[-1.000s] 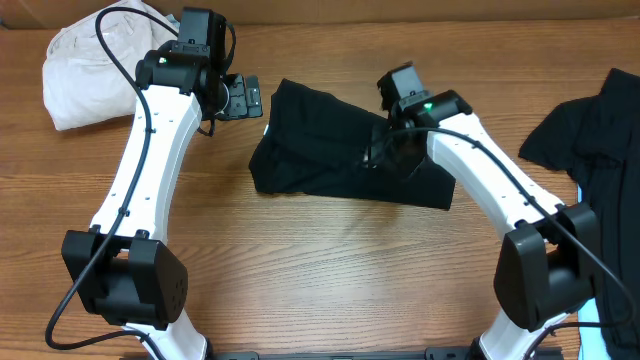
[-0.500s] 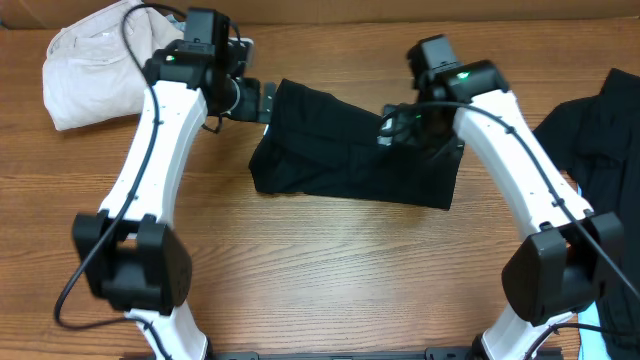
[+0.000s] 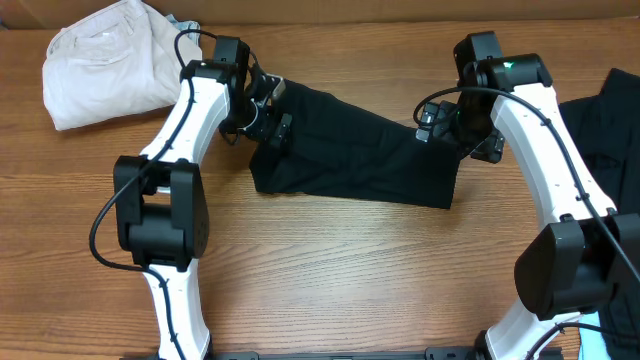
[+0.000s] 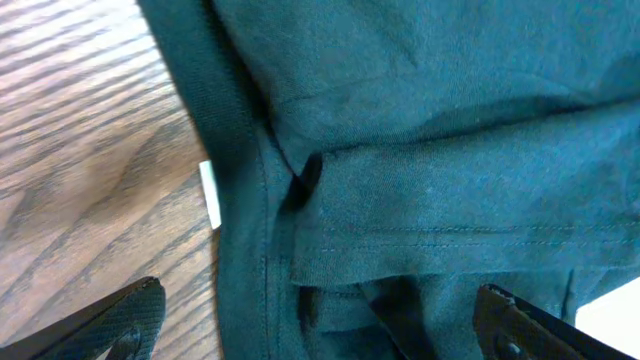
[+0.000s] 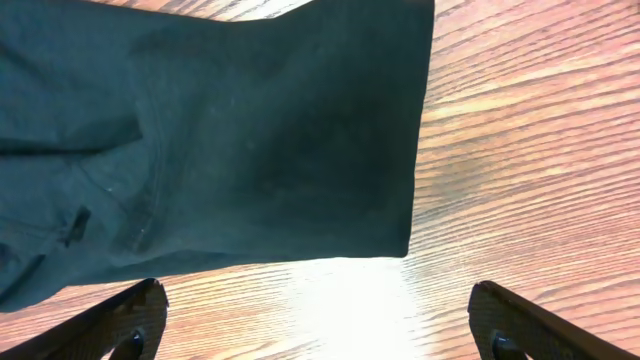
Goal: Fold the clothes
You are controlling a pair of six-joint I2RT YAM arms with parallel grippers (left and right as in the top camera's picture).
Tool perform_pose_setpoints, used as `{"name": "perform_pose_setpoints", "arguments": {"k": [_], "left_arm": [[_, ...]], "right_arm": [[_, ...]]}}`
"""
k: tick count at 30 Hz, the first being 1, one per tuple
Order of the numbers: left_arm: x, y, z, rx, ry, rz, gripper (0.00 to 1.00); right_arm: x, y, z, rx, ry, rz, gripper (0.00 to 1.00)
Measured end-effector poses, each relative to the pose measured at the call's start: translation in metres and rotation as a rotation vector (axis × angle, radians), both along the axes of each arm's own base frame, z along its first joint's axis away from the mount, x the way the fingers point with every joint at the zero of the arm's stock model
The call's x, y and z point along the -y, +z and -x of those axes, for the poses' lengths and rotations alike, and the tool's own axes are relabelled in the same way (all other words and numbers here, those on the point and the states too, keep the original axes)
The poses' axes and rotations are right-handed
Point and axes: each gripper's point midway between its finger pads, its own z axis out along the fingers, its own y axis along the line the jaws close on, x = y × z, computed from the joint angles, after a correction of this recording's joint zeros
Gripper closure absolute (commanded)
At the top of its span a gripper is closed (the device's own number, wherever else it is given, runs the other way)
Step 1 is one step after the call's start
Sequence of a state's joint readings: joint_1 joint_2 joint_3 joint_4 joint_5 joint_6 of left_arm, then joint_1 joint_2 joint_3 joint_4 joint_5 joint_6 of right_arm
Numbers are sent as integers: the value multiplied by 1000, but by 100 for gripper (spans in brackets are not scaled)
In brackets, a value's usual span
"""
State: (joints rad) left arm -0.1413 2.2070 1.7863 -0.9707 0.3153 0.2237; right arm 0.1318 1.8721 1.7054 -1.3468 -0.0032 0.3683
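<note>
Black garment [image 3: 350,170] beneath wide-spread, empty fingers [image 4: 120,318]

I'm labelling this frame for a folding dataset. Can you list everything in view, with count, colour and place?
middle garment: one, black, lying partly folded at the table's centre, between the two grippers.
second garment: one as far as shows, black, at the right edge, partly out of frame.
cream-white bundle: one, cream-white, far left corner of the table.
label: one, white, small, at the middle garment's left edge.
table: one, brown wood grain, under everything.
left arm: one, white with black joints, reaching to the middle garment's left end.
right arm: one, white with black joints, reaching to its right end.
left gripper: one, black, open above the cloth.
right gripper: one, black, open above the garment's right edge.
</note>
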Motion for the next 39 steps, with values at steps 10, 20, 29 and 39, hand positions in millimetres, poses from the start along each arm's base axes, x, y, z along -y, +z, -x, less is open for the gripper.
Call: {"name": "perform_pose_setpoints", "arguments": {"k": [10, 20, 29, 39], "left_arm": [[4, -31, 7, -62, -47, 16, 14], [8, -33, 4, -51, -55, 27, 54], [-5, -37, 19, -127, -1, -51, 96], [-46, 25, -1, -141, 166, -82, 96]], "right_arm": [[2, 0, 2, -8, 2, 13, 0], [4, 0, 2, -8, 1, 20, 0], [0, 2, -13, 53, 2, 3, 16], [-22, -17, -37, 148, 26, -119, 58]]}}
